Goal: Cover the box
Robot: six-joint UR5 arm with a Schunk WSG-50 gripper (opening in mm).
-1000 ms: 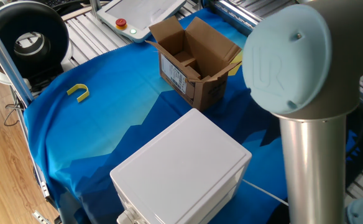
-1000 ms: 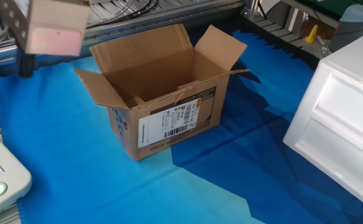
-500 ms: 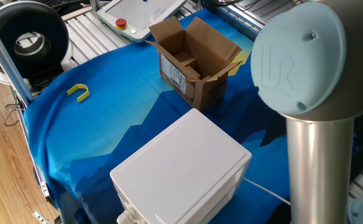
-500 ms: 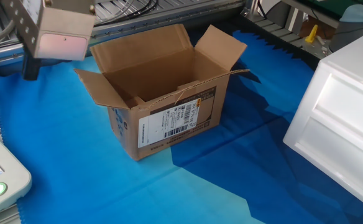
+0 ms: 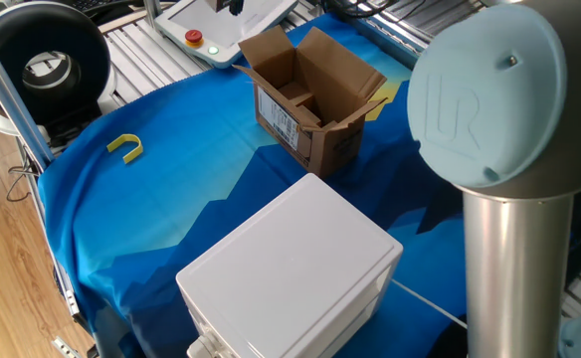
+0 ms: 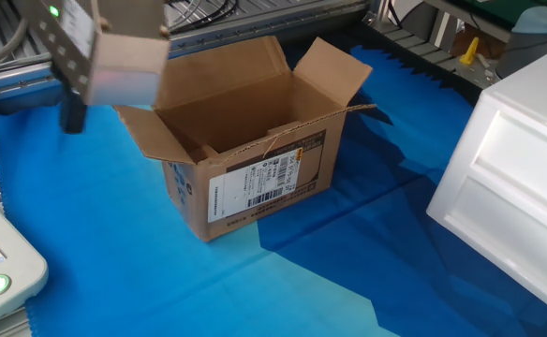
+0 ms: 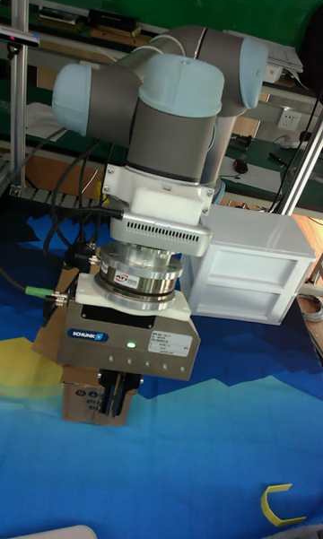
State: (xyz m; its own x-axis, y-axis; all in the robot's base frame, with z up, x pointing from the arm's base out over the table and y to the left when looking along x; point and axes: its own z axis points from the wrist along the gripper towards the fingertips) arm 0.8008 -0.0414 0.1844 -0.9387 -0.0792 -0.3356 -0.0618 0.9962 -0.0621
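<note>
1. Four flaps of the box (image 6: 245,150) are standing open, so the brown carton is showing its bare inside on the blue cloth (image 6: 114,271).
2. Its white barcode label (image 6: 255,183) is facing the other fixed camera, on the long side wall of the box.
3. The gripper (image 7: 117,394) is hanging fingers-down from the arm (image 7: 170,117); in the tall fixed view it is sitting in front of the box, which is peeking out behind and below it.
4. Its dark fingers (image 7: 109,397) are appearing close together with nothing between them, so the hand is nearly shut and empty.
5. In the other fixed view the gripper body is showing as a blurred grey block above the box's left end flap; whether it is touching the flap is unclear.
6. The white plastic box (image 5: 290,268) is sitting on the cloth near the box, apart from it.
7. A yellow U-shaped piece (image 5: 125,147) is lying on the cloth well apart from the box.
8. A white panel with a red button (image 5: 193,38) is lying just beyond the box, off the cloth's edge.
</note>
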